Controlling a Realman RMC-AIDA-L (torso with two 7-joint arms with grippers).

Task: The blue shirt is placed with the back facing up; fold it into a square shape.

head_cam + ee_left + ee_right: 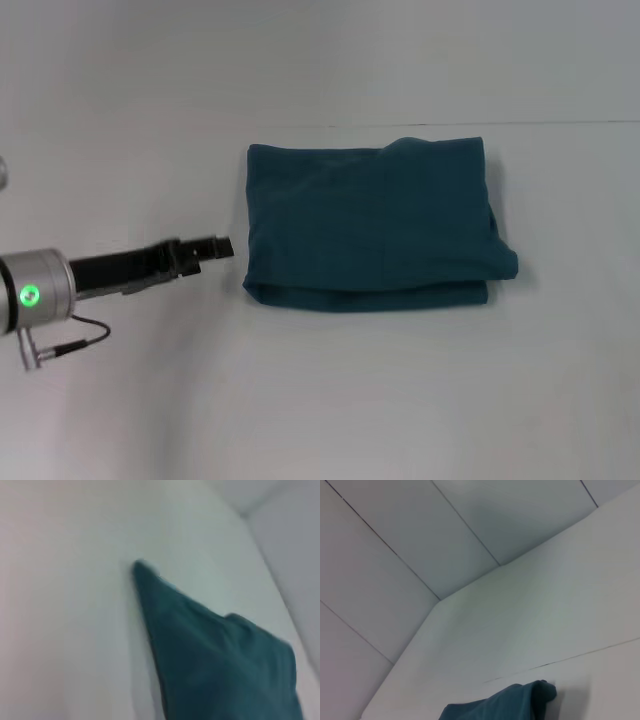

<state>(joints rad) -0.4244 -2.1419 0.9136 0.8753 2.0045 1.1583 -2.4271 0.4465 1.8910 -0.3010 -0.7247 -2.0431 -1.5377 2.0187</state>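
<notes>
The blue shirt lies folded into a compact, roughly rectangular bundle in the middle of the white table, plain teal fabric facing up. My left gripper hovers just left of the bundle's left edge, clear of the cloth. The left wrist view shows a corner of the blue shirt on the table. A small piece of the blue shirt also shows in the right wrist view. My right gripper is out of view.
The white table surface spreads around the bundle on all sides. A white wall rises behind the table's far edge. A thin cable hangs from my left arm.
</notes>
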